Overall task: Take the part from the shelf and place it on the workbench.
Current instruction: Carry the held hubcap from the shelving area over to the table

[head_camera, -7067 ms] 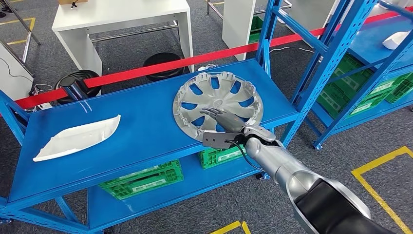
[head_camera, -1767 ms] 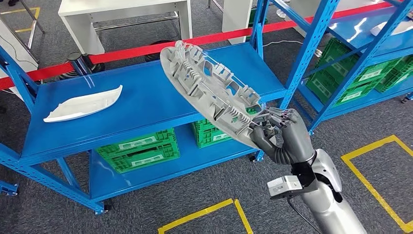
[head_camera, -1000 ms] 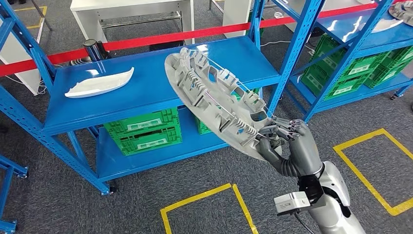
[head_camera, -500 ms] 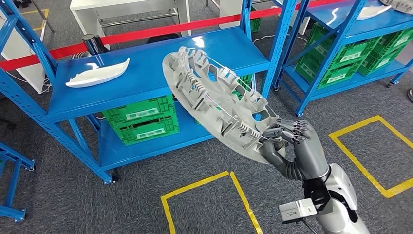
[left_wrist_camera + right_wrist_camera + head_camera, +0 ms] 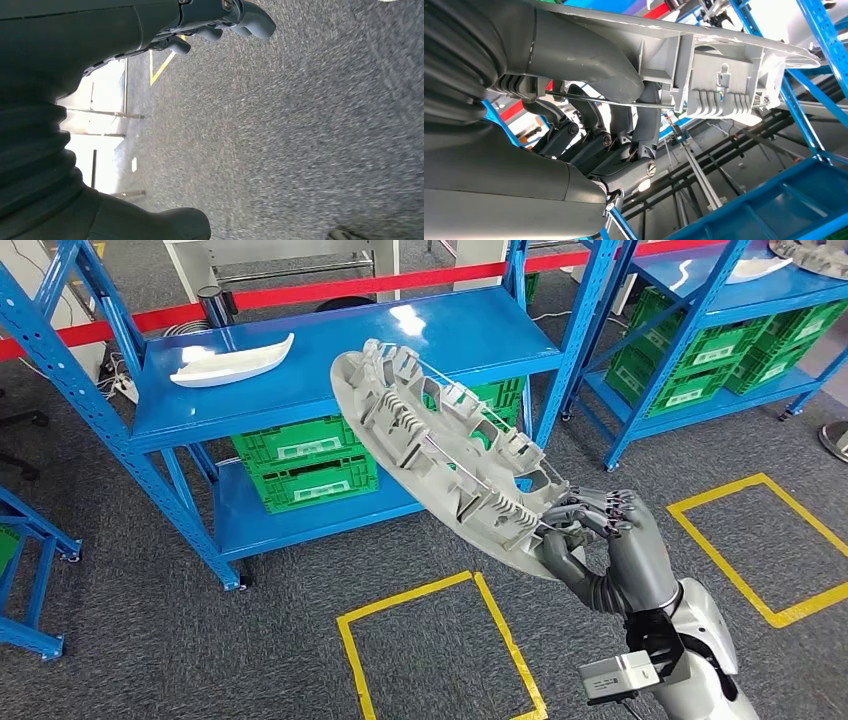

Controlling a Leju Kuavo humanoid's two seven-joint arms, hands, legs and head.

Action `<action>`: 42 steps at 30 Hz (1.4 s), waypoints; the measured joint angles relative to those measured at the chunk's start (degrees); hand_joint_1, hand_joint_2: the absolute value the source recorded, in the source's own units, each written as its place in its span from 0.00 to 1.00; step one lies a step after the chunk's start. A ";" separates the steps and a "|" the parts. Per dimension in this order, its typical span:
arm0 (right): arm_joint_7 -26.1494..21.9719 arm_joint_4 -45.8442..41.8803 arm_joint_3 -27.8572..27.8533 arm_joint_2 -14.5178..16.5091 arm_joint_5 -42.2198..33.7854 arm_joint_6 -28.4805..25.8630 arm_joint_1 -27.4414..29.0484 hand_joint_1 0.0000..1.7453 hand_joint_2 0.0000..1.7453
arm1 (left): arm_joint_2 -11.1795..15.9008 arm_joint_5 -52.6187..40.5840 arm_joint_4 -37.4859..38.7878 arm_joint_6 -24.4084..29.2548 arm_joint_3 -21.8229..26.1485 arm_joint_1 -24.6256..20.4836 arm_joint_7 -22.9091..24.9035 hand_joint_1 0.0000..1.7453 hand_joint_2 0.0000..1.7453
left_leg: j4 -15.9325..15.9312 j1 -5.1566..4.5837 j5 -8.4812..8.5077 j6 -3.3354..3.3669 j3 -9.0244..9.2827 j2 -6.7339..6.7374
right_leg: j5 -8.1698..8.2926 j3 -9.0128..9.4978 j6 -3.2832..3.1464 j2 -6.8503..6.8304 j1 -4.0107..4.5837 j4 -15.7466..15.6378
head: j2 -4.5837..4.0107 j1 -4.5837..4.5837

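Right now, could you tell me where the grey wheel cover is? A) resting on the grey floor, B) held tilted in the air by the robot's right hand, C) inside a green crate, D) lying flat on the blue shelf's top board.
B: the right hand grips the wheel cover by its lower rim, tilted, off the blue shelf.

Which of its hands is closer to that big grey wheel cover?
Right. The right hand grips the wheel cover at its rim; the left hand hangs over the carpet, holding nothing.

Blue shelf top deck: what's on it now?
On the blue shelf lies a white molded part. The hubcap, gripped by the right robot hand, covers part of the deck's right side.
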 joint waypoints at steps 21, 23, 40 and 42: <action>0.17 -0.43 -0.66 0.63 1.61 -0.19 1.43 1.00 1.00 | -0.59 -1.66 0.07 -1.36 -1.58 0.30 1.88 0.00 1.00 | 6.55 0.11 -0.75 -2.91 -3.13 -3.00 | 3.83 8.11 -3.48 4.24 0.76 -10.12 | 0.00 -0.59; 0.07 0.18 -0.64 0.63 1.39 -0.19 0.45 1.00 1.00 | -0.53 -1.42 0.06 -0.97 -1.57 0.31 1.87 0.00 1.00 | 1.24 0.27 0.55 -2.72 -0.45 -5.42 | 4.26 7.51 -2.78 5.56 0.65 -9.89 | 0.00 -0.69; -0.73 2.10 -0.45 0.72 -0.01 -1.63 -1.02 1.00 1.00 | -0.31 -1.32 -0.02 -0.35 -1.57 0.53 -1.11 0.00 1.00 | 0.57 -0.17 0.57 -2.36 -0.86 5.43 | 3.11 7.82 -1.54 -3.08 0.86 -9.21 | -0.01 -0.38; -0.96 1.90 -0.62 0.72 -0.20 -1.91 -0.46 1.00 1.00 | -0.43 -1.35 -0.02 -0.36 -1.56 0.42 -1.25 0.00 1.00 | 0.81 -0.01 0.09 -3.12 -0.82 5.25 | 3.36 7.61 -2.35 -1.70 0.73 -9.36 | -0.01 -0.39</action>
